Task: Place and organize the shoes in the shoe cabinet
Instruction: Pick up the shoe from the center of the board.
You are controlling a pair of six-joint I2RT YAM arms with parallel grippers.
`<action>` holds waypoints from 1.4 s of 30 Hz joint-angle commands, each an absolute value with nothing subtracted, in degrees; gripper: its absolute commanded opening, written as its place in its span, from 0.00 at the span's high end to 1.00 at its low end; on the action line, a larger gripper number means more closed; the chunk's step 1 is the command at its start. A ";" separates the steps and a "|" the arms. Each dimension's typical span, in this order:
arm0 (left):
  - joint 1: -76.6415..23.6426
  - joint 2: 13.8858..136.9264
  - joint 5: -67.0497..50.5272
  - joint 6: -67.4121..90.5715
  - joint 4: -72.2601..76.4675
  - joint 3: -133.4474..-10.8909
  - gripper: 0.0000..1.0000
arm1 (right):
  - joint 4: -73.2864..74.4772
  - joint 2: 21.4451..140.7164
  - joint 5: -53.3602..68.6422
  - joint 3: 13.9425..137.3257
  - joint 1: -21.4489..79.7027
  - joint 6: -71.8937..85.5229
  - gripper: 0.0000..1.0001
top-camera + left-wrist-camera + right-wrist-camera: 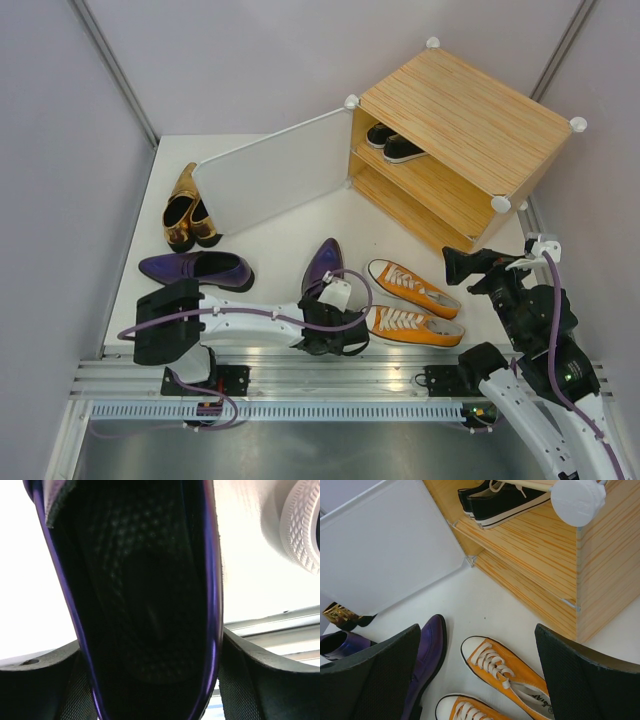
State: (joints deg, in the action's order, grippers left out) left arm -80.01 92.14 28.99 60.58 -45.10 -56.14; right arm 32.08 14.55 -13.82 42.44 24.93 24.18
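Note:
My left gripper (330, 318) (150, 640) is shut on the heel of a glossy purple loafer (322, 262) (145, 580), one finger pressed on each side; its dark inside fills the left wrist view. The loafer's toe points away from me on the white table. Its mate (195, 268) (342, 644) lies to the left. Two orange sneakers (412, 287) (505, 667) lie side by side to the right. My right gripper (455, 262) (477, 630) hangs open above them, holding nothing. Black sneakers (392, 143) (505, 500) stand on the upper shelf of the shoe cabinet (470, 115) (540, 545).
The cabinet's white door (275, 175) (385, 550) stands swung open to the left. Gold pumps (185, 210) (340, 615) lie at the far left by the door's edge. A metal rail (300, 380) runs along the near edge. Grey walls close in the table.

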 commanded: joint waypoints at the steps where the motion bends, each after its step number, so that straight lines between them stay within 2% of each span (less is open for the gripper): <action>1: -79.80 93.43 31.21 52.05 -40.96 -58.36 0.42 | 30.76 14.77 -13.62 42.36 25.22 24.08 0.02; 3: -79.72 92.64 29.28 48.17 -39.30 -57.40 0.56 | 30.76 14.77 -13.80 42.28 25.22 24.08 0.02; 5: -79.72 91.24 27.87 45.80 -36.48 -55.73 0.65 | 30.85 14.94 -13.97 42.36 25.22 24.08 0.02; 8: -79.72 88.07 24.43 42.37 -33.49 -52.13 0.64 | 30.76 15.12 -14.24 42.28 25.22 24.08 0.02; 10: -79.63 85.88 22.86 41.49 -33.31 -50.54 0.54 | 30.76 15.47 -14.24 42.28 25.14 24.08 0.02; 11: -79.63 85.26 22.59 41.31 -33.31 -50.10 0.34 | 30.85 15.73 -14.15 42.28 25.22 24.08 0.02; 13: -79.63 82.90 22.15 42.01 -33.66 -48.61 0.19 | 30.67 16.00 -14.15 42.28 25.22 24.17 0.02; 14: -79.45 82.01 21.97 43.49 -33.66 -48.08 0.08 | 30.67 16.08 -14.15 42.28 25.22 24.17 0.02; 16: -79.10 80.25 21.88 46.47 -33.40 -46.85 0.01 | 30.59 16.17 -14.24 42.19 25.14 24.35 0.02; 22: -78.58 79.10 23.20 52.63 -30.85 -47.19 0.00 | 30.41 16.44 -13.89 42.27 25.22 24.26 0.02; 31: -78.57 88.32 23.82 61.59 -32.08 -49.22 0.02 | 30.76 15.56 -13.45 42.19 25.14 24.26 0.02; 42: -78.75 90.17 30.41 69.17 -35.86 -49.39 0.21 | 30.59 15.38 -12.92 41.92 25.40 24.08 0.02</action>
State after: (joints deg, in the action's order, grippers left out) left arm -78.89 88.51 28.23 64.23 -36.64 -48.75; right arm 31.83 15.79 -13.56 42.33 24.95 24.18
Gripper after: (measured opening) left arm 0.853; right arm 0.982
